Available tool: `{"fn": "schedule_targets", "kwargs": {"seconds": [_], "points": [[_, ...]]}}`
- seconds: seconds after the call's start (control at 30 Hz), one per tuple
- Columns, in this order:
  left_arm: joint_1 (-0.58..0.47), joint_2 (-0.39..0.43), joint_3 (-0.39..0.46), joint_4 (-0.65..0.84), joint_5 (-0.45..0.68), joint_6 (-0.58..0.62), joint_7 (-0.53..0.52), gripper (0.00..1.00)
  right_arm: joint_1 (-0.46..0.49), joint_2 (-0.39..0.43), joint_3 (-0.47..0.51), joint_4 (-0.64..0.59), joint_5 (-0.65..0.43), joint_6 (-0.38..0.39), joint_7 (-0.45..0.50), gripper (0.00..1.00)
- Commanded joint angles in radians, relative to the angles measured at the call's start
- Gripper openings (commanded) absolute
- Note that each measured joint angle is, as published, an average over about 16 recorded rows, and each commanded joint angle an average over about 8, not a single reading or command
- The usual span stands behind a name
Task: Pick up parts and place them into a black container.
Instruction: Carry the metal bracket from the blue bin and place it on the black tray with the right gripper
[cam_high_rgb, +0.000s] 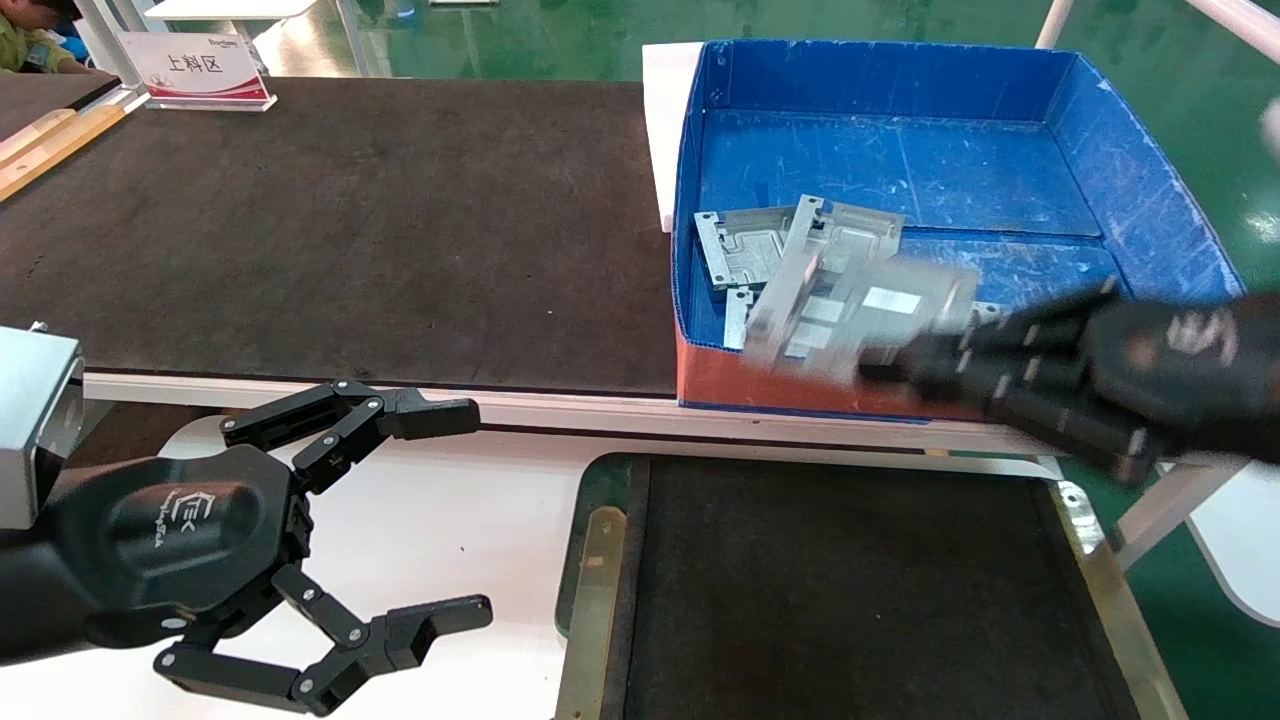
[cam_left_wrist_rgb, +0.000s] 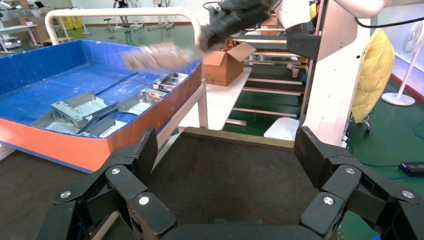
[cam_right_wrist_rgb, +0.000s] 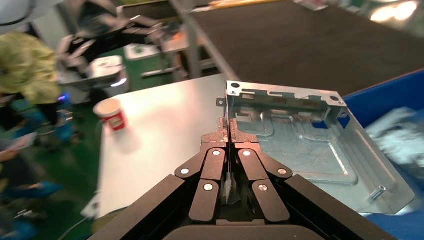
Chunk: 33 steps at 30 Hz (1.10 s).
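We see the right tool (cam_high_rgb: 880, 365) above the near red-fronted wall of the blue box (cam_high_rgb: 1150, 190), its fingers pressed together on the edge of a metal plate (cam_high_rgb: 860, 315) that it holds in the air over the box's front part. The plate is clear of the box floor and of the other plates (cam_high_rgb: 760, 245), which lie overlapping near the front left corner of the box, some tilted on each other.

The black tray (cam_high_rgb: 1095, 570) sits just in front of the box on the white surface (cam_high_rgb: 470, 520), its felt floor bare and its brass-coloured rim showing along the left and right sides. Between the held plate and the tray lies only the box's front wall and a strip of white surface, so the room over the tray is open.

The left tool (cam_high_rgb: 455, 510) hovers over the white surface just left of the tray, its fingers spread wide and holding nothing.

The right wrist view shows what the head view blurs: the fingers (cam_right_wrist_rgb: 220, 142) pinch the plate (cam_right_wrist_rgb: 305, 145) at one bent edge, its embossed channels and square cut-outs facing the camera. The left wrist view looks across the tray (cam_left_wrist_rgb: 225, 175) toward the box (cam_left_wrist_rgb: 65, 70) and shows the held plate (cam_left_wrist_rgb: 157, 55) above the box's rim.

Left of the box, a big dark mat (cam_high_rgb: 340, 230) covers the far surface.
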Motion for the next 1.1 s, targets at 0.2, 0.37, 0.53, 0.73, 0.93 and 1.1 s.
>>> {"fn": "schedule_targets", "kwargs": {"seconds": [0.2, 0.37, 0.53, 0.73, 0.93, 1.1], "points": [[0.0, 0.0, 0.0, 0.0, 0.0, 0.0, 0.0, 1.0, -0.183, 0.053, 0.001, 0.174, 0.077, 0.055, -0.009, 0.0], [0.0, 0.0, 0.0, 0.0, 0.0, 0.0, 0.0, 1.0, -0.269, 0.058, -0.012, 0.196, 0.091, 0.045, -0.071, 0.0], [0.0, 0.0, 0.0, 0.0, 0.0, 0.0, 0.0, 1.0, -0.32, 0.05, -0.031, 0.193, 0.079, 0.021, -0.128, 0.0], [0.0, 0.0, 0.0, 0.0, 0.0, 0.0, 0.0, 1.0, -0.36, 0.027, -0.057, 0.171, 0.039, 0.009, -0.193, 0.0], [0.0, 0.0, 0.0, 0.0, 0.0, 0.0, 0.0, 1.0, -0.366, -0.026, -0.089, 0.094, -0.044, 0.003, -0.278, 0.0], [0.0, 0.0, 0.0, 0.0, 0.0, 0.0, 0.0, 1.0, -0.336, -0.1, -0.122, -0.024, -0.129, -0.011, -0.361, 0.0]]}}
